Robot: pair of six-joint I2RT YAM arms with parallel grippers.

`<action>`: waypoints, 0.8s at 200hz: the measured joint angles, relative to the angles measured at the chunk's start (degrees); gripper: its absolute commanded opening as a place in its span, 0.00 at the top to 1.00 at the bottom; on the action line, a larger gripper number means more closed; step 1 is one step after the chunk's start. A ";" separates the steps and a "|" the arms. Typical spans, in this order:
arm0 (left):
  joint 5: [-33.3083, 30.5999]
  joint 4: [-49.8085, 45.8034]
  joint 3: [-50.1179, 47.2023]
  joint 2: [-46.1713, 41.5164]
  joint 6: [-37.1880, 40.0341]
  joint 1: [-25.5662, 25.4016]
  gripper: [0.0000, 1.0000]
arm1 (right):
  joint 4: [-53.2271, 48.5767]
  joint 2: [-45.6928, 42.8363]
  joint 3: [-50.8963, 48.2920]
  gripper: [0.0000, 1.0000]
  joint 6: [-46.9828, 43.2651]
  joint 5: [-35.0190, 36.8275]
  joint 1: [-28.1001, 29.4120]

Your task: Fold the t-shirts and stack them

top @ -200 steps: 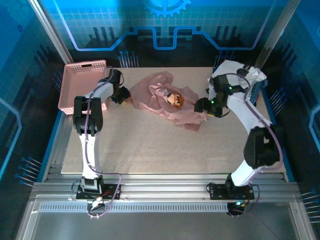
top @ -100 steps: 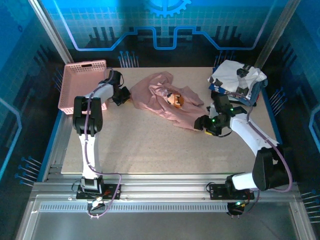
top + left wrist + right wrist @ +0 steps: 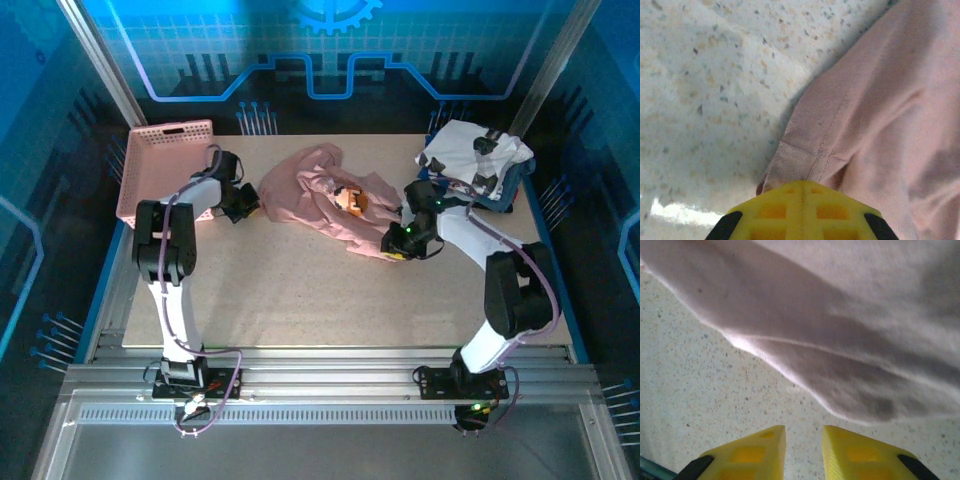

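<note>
Where the speckled table (image 3: 300, 290) began low in the frame, the left gripper (image 3: 801, 192) clenched the dusty-pink t-shirt (image 3: 300, 195) at centre, and the right gripper (image 3: 804, 431) stood parted just short of its edge; farther back sat a pink basket (image 3: 170, 129) upper left and a white t-shirt (image 3: 475, 150) on a navy t-shirt (image 3: 512, 185) upper right.

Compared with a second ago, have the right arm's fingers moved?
Yes: the right fingers came toward the near edge of the table, away from the white shirt.

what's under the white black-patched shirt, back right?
A navy shirt: just its edge peeks out from under the white shirt on the right side. The rest is covered.
</note>
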 measured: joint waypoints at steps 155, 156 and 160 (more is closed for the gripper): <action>3.17 1.51 -13.27 -14.47 3.43 -4.46 1.00 | -0.37 7.72 14.99 0.54 -3.02 6.45 -2.78; 3.15 1.53 -13.35 -14.49 3.43 -4.46 1.00 | -0.52 7.23 14.71 0.54 -2.99 6.49 -2.78; 3.23 1.60 -13.53 -14.62 3.43 -4.48 1.00 | -0.63 4.90 13.18 0.55 -3.04 6.62 -2.80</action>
